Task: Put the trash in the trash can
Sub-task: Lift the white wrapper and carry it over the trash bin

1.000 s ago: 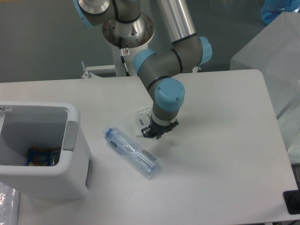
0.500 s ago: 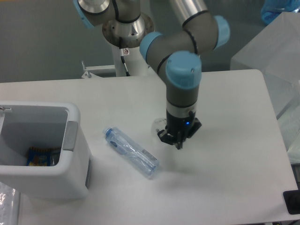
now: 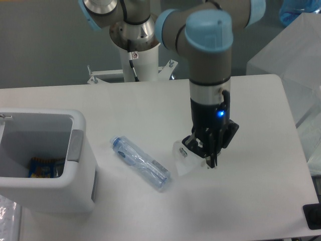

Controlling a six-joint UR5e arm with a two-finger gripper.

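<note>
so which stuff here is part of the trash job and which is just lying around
Part of the job:
- wrapper, clamped in the pincer
- bottle, lying on the table
- trash can, left, open

Just lying about:
- blue and yellow packet already in the can
- clear plastic sheeting at far right

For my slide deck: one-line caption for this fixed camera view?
Claw lifts the clear wrapper off the table; bottle lies beside the trash can.
</note>
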